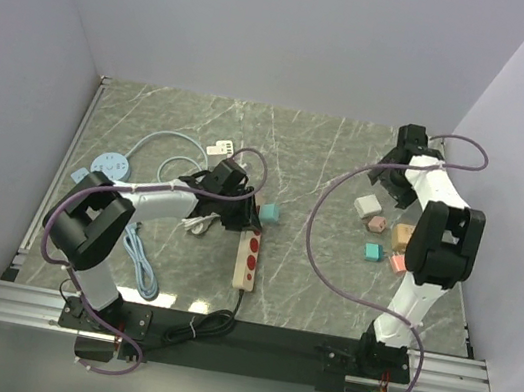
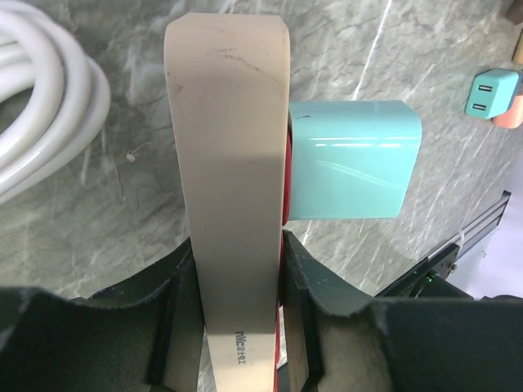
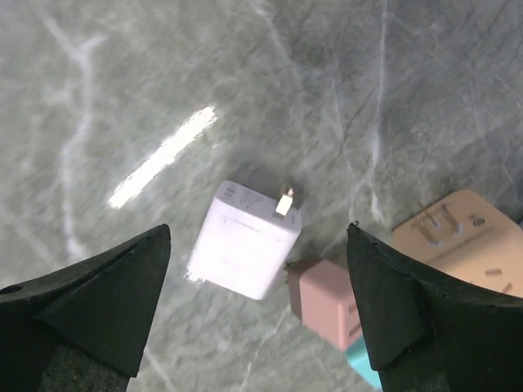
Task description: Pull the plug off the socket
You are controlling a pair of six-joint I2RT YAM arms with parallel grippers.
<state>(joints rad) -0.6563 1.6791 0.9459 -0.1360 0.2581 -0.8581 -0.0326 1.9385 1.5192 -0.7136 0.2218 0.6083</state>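
- The left gripper (image 2: 237,327) is clenched on a long cream plastic power strip with red sockets (image 2: 233,180). One black padded finger (image 2: 327,318) presses on each long side of the strip.
- The strip runs straight out ahead of this gripper, with a red edge showing along its right side in the left wrist view.
- The teal cube-shaped plug (image 2: 351,159) is seated in the strip just past the left gripper's fingertips. It sticks out to the right of the strip and touches it.
- A coil of thick white cable (image 2: 49,106) lies on the grey marbled table (image 1: 310,154), to the left of the left gripper.
- A small teal two-pin adapter (image 2: 490,91) sits well ahead and to the right of the left gripper, against something pink.
- The right gripper (image 3: 257,233) is released. Its two black fingers (image 3: 106,302) are spread wide and hold nothing.
- This gripper hangs above the table, well apart from the strip.
- Below the gap between its fingers lies a white rectangular charger block (image 3: 245,249) with one metal prong showing.
- A small pink cube adapter (image 3: 323,306) lies just beside the charger, nearer the right finger.
- A flat tan plug with metal pins (image 3: 458,237) lies beyond the right finger, partly hidden by it.
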